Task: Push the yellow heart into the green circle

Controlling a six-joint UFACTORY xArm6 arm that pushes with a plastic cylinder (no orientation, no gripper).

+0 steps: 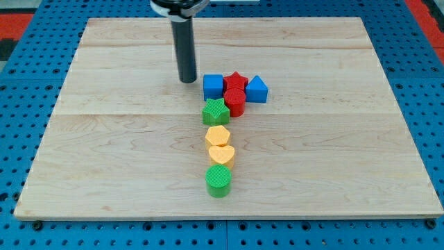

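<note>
Resting against the green circle (218, 180) near the view's bottom, the yellow heart (222, 154) was pictured with its lower edge apparently touching the circle's top, so the push was judged all but done; only a closing nudge, if any, seemed to be left. My tip (188, 80) was seen well apart from both, standing toward the view's top and just to the left of the blue cube (213, 86). No pincer was carried by the arm, so no released or clenched state could be told; nothing was held.

A yellow hexagon (217, 135) was shown pressed against the heart's upper side, with a green star (216, 111) directly above it, the four pieces forming a column down the middle of the wooden worktop (104, 153). Beside the star, a red cylinder (235, 101), a red star (236, 80) and a blue triangular block (257, 89) were clustered with the cube. A straight run down to the heart was judged to be blocked by the star and hexagon, which would be driven along with it.
</note>
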